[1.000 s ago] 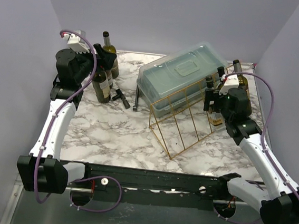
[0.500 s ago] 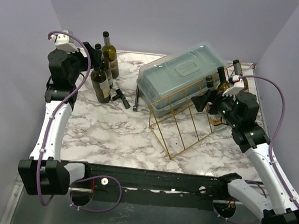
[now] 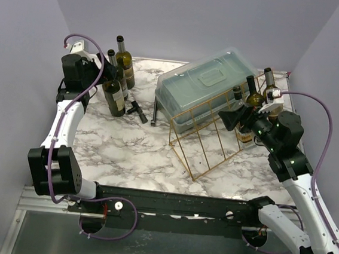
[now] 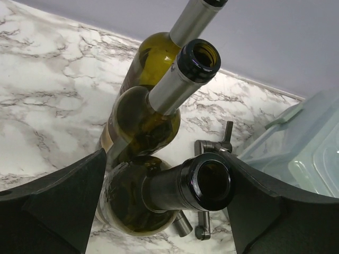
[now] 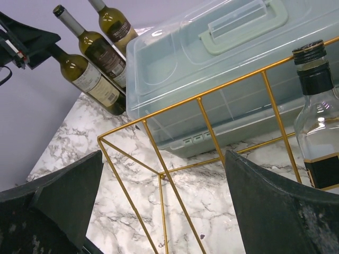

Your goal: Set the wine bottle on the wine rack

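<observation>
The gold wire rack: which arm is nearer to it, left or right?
Right. The right arm ends close by the rack's right end; the left arm is over the bottles, far left.

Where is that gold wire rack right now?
In the top view, the wine rack stands right of centre on the table, just in front of the plastic box.

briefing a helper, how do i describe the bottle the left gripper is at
At the far left corner of the marble table, three wine bottles stand in a row. It is the front bottle, its neck between the left gripper's open fingers. Its neck is bare dark glass; the two behind wear silver foil.
</observation>
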Action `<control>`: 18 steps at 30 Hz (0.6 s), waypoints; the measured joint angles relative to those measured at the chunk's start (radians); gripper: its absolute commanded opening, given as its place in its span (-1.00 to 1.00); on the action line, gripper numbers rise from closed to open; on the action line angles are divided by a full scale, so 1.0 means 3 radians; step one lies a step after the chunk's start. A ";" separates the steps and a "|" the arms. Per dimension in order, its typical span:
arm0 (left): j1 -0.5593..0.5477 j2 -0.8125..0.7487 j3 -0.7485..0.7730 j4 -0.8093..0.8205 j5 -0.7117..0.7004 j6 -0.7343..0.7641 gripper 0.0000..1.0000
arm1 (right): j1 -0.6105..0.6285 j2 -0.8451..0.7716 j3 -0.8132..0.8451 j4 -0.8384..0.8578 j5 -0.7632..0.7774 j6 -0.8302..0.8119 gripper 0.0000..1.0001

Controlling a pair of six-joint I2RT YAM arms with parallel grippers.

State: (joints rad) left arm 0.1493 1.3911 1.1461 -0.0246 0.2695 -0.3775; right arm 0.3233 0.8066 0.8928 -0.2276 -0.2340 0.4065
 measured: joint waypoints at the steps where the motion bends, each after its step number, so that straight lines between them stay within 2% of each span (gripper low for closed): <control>1: 0.0000 0.0020 0.0004 0.0001 0.0028 -0.0003 0.69 | 0.0000 0.0000 -0.0001 -0.0001 -0.0001 -0.0013 1.00; 5: 0.0000 0.0048 0.0014 0.0009 0.0113 -0.0023 0.49 | 0.0000 0.0000 -0.0033 -0.0004 -0.0020 -0.0022 1.00; 13: 0.0000 0.0056 0.0015 0.0037 0.0187 -0.0069 -0.22 | 0.0000 0.0111 -0.0053 -0.0072 -0.0116 -0.0076 1.00; 18: 0.0046 0.0029 0.0024 0.0045 0.0116 0.0062 -0.54 | 0.0000 0.0154 -0.0053 -0.0203 -0.0170 -0.0131 1.00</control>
State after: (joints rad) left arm 0.1631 1.3998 1.1534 -0.0113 0.3042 -0.3588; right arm 0.3233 0.8528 0.8768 -0.2886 -0.2852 0.3672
